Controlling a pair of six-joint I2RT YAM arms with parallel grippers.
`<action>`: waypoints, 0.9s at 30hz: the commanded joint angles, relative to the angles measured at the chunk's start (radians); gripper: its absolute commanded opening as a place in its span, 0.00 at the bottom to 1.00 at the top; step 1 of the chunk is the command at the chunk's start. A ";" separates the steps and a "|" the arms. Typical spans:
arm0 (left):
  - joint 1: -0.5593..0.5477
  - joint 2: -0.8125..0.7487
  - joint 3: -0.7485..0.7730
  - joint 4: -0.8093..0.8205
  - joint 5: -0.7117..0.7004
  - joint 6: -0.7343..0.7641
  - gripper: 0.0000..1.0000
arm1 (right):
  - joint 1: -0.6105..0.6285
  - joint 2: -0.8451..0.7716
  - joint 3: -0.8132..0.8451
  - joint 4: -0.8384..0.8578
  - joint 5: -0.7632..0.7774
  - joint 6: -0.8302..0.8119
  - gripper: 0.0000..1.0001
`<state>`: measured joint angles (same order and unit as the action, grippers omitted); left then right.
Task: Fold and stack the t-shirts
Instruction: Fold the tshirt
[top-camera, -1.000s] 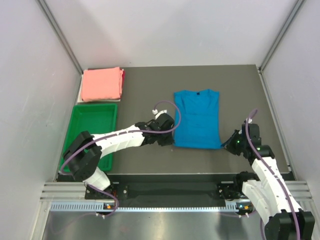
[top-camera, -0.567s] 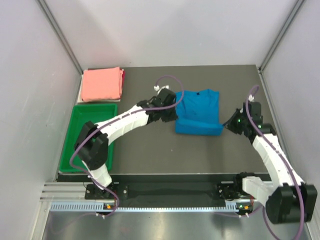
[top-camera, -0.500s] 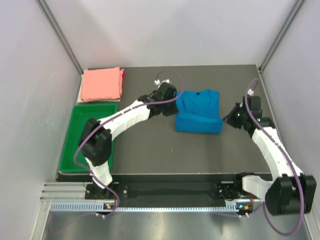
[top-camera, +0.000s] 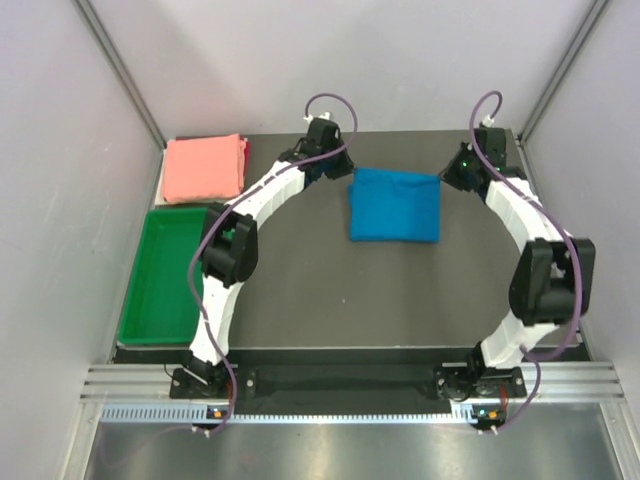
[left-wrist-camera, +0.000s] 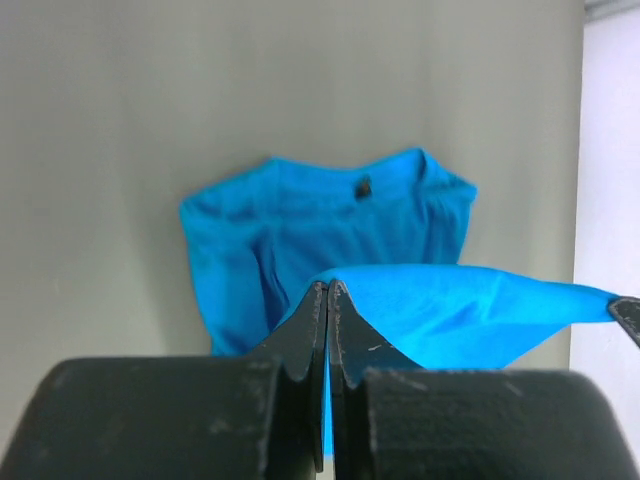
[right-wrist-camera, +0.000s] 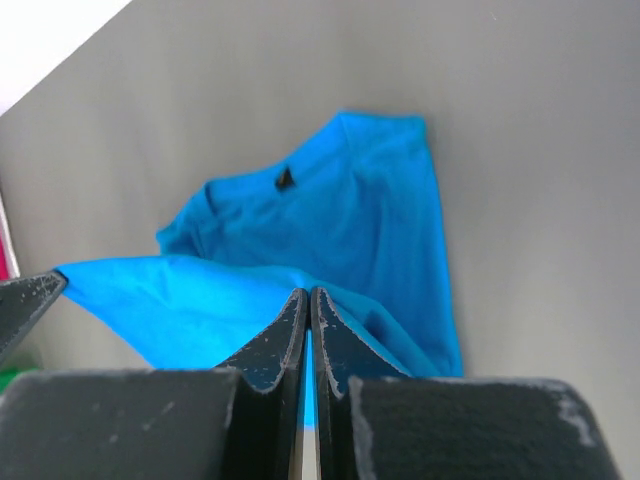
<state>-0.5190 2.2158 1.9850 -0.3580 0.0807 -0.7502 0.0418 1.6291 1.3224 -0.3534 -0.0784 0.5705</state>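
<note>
The blue t-shirt (top-camera: 395, 208) lies mid-table, folded in half so that it reads as a square. My left gripper (top-camera: 345, 172) is shut on its raised hem at the upper left corner, and my right gripper (top-camera: 449, 178) is shut on the hem at the upper right. The left wrist view has the left gripper (left-wrist-camera: 327, 286) pinching blue cloth above the collar end of the blue t-shirt (left-wrist-camera: 300, 220). The right gripper (right-wrist-camera: 308, 292) pinches the same stretched hem over the blue t-shirt (right-wrist-camera: 350, 200). The salmon pink t-shirt (top-camera: 205, 167) rests folded at the far left.
A green plastic tray (top-camera: 178, 275) stands at the left edge, just in front of the pink shirt. Grey walls with metal posts close in the table on three sides. Both arms reach far across the table toward its back edge.
Both grippers have carried the blue shirt's lower hem from the near side up and over to the collar end, halving its length. The pink shirt and tray have not moved.
</note>
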 joint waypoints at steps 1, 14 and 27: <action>0.042 0.071 0.072 0.157 0.074 -0.021 0.00 | -0.016 0.096 0.084 0.093 -0.008 -0.018 0.00; 0.066 0.326 0.324 0.303 0.129 0.028 0.00 | -0.033 0.342 0.270 0.177 -0.009 0.002 0.00; 0.079 0.441 0.371 0.404 0.077 0.000 0.00 | -0.034 0.454 0.356 0.183 -0.001 0.006 0.00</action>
<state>-0.4522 2.6312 2.3119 -0.0479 0.1841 -0.7494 0.0162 2.0590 1.6188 -0.2119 -0.0834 0.5770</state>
